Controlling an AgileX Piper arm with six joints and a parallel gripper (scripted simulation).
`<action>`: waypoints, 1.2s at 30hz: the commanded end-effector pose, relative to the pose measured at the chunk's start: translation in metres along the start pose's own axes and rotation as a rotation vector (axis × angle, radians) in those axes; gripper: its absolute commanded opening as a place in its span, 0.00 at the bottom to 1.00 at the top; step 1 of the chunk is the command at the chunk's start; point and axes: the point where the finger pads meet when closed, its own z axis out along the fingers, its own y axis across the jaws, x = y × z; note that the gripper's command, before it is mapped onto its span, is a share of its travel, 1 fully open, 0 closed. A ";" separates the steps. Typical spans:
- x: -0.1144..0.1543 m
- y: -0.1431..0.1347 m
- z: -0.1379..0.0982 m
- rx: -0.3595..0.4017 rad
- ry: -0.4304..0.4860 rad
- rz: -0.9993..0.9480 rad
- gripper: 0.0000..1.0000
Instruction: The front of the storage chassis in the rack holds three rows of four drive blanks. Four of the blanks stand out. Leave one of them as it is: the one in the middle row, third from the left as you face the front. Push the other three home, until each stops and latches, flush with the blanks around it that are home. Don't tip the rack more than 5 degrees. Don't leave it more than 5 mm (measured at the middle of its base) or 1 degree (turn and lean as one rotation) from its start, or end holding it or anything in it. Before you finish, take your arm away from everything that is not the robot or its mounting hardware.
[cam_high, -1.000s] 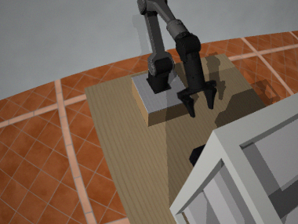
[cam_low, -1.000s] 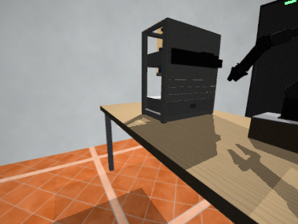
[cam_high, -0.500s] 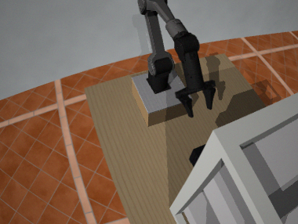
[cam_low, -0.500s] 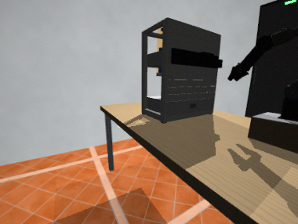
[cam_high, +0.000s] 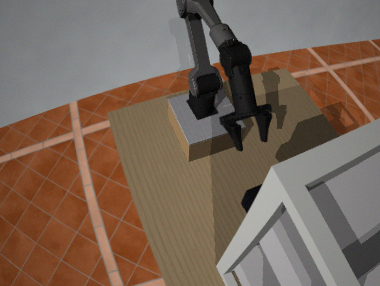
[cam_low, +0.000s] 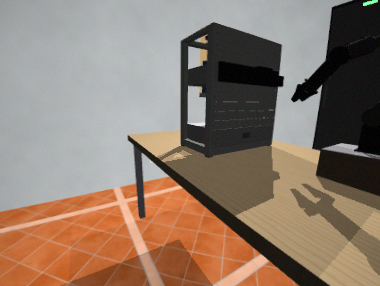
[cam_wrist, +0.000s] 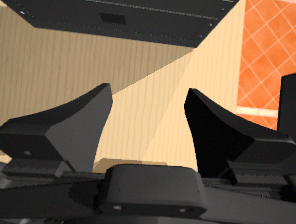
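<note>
The dark metal rack (cam_low: 200, 100) could shift on the tan wooden surface (cam_low: 260, 190) if the black gripper (cam_high: 250, 131), fingers released and empty, shoves off-centre.

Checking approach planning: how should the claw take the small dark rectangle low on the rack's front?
Probably not by gripping: the small dark rectangle shows only a flat front face. Press that face squarely from the arm's side with the open claw, which hangs apart from the rack.
</note>
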 end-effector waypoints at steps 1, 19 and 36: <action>-0.003 -0.006 -0.002 0.022 -0.026 -0.013 1.00; -0.041 -0.071 -0.032 0.281 -0.290 -0.215 1.00; -0.072 -0.098 -0.091 0.567 -0.545 -0.608 1.00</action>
